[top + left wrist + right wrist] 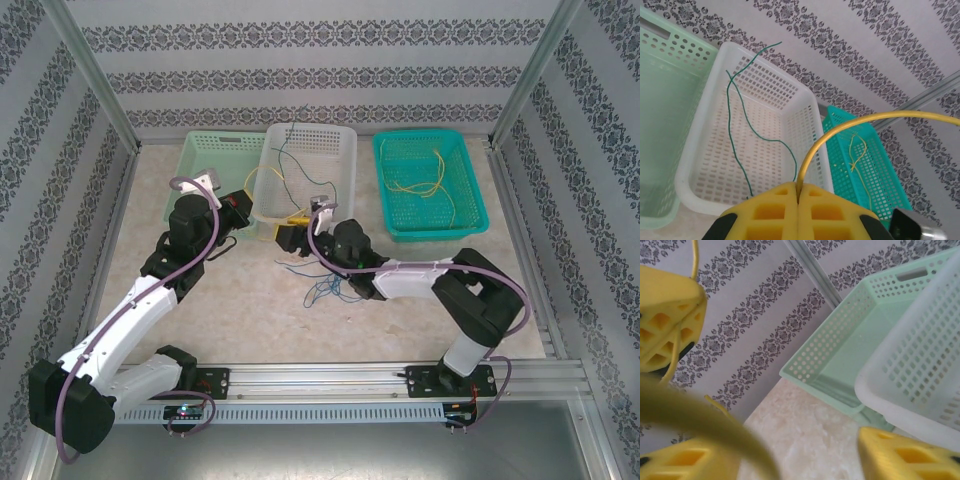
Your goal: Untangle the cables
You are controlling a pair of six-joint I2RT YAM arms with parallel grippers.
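We're over the workspace now, and both arms reach in toward the near wall of the white basket (692, 150), the middle one of three in a row at the far side of the table (250, 310).

On the left wrist camera, the left gripper (799, 192) has its yellow pads pressed together, and the yellow cable (880, 115) is pinched right in the seam. From that pinch the cable rises, bends over and sweeps off to the right in one smooth arc, out past the frame edge.

Behind it, inside the white basket, we can see a green cable (729, 120) wandering across the mesh floor, with one end poking up above the far rim. To the left sits the pale green basket (660, 125). To the right is the teal basket (885, 180), with a few yellow strands (425, 185) lying loose on its bottom.

Over on the right wrist camera, the right gripper (795, 450) has its two pads standing well apart, with bare table showing between them. A blurred yellow cable crosses close in front, over its left pad and down into the gap, and we can't tell whether it touches either pad. The left gripper shows at the upper left of that view, close by.

From above, a small knot of blue cables (325, 290) lies on the table beneath the right arm's forearm.
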